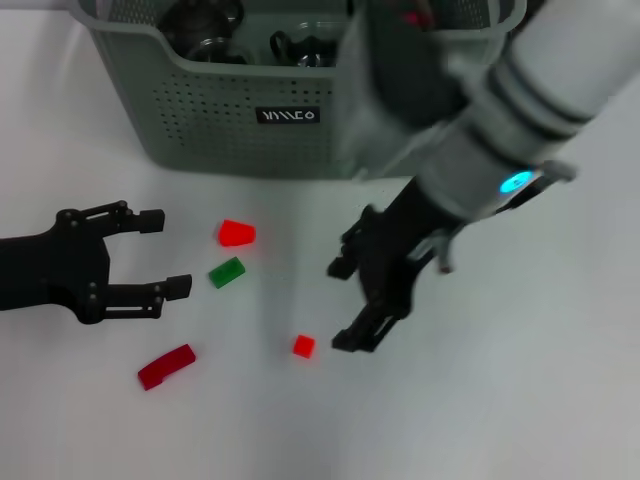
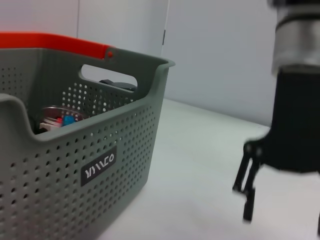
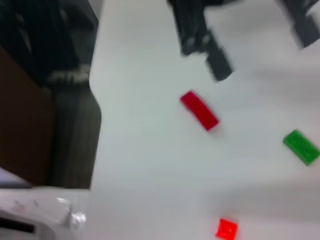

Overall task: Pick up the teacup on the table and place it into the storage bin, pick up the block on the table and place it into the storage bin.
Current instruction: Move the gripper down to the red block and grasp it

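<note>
Small red block (image 1: pixel 304 346) lies flat on bench (image 1: pixel 500 400), no clear long axis, just left of right gripper (image 1: pixel 350 305), jaws wide, empty.

Four small blocks can be counted on the surface (image 1: pixel 520 400): three red ones, namely a bright stubby one (image 1: pixel 237 233), a tiny cube (image 1: pixel 304 346) and a long dark bar (image 1: pixel 166 366), plus one green block (image 1: pixel 227 272). One storage bin (image 1: pixel 240 120) is seen, with dark stuff inside that can't really be counted. Two black hands are in view, the left hand (image 1: pixel 165 254) and the right hand (image 1: pixel 349 305)
</note>
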Motion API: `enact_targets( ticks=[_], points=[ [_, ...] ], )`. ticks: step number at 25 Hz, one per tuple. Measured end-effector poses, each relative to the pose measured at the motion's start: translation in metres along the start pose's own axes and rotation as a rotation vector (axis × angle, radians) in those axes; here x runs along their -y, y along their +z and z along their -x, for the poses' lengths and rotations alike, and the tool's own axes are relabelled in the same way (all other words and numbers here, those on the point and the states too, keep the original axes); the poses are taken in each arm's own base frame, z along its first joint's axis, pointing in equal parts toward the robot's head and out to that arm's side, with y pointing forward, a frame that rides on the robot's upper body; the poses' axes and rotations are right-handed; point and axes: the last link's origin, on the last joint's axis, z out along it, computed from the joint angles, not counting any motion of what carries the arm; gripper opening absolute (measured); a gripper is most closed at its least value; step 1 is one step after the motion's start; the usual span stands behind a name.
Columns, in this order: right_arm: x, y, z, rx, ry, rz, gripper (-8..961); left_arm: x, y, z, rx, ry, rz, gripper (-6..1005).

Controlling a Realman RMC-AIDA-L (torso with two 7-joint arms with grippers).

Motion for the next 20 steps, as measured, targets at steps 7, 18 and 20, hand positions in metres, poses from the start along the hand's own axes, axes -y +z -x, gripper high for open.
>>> enact_targets(
  ticks=[7, 18, 20],
  points=[
    [-0.009, 0.045, 0.023, -0.126, -0.047, -0.093, 850, 0.001, 0.002, -0.001, -0.003, 0.003, -0.001, 888],
    [-0.019, 0.072, 0.029, -0.161, -0.074, -0.148, 818, 0.001, 0.003, 0.001, -0.004, -0.002, -0.008, 887],
    [-0.019, 0.074, 0.028, -0.162, -0.078, -0.153, 813, 0.001, 0.004, 0.001, -0.007, -0.004, -0.007, 887]
  ],
)
